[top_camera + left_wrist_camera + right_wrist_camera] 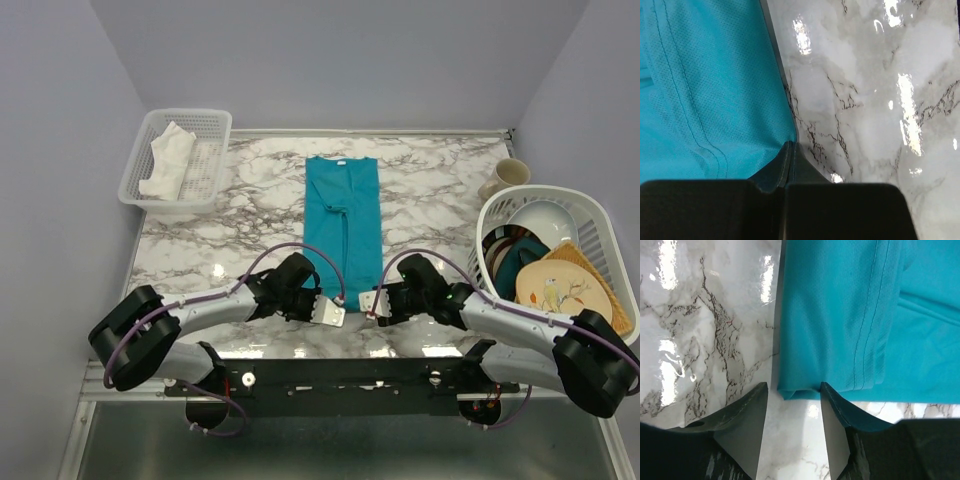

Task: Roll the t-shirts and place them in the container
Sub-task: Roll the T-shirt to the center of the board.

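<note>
The t-shirt [343, 215] lies flat in the middle of the marble table [240, 215], folded lengthwise into a long narrow strip, its neckline at the far end and its hem at the near end, just ahead of both arms. The left gripper [328, 312] sits at the near left corner of the hem with its jaws pressed fully together; in the left wrist view the fingertips [789, 150] meet right at the corner of the teal fabric (whether any cloth is caught between them cannot be told). The right gripper [375, 305] is at the near right corner, jaws partly apart, and in the right wrist view the folded corner of the hem [800, 390] lies between its two fingers [750, 410], ungripped. A white basket [205, 125] holding a white cloth [168, 160] stands at the far left. A mug [506, 178] and a dish rack [600, 225] stacked with plates stand at the right.
</note>
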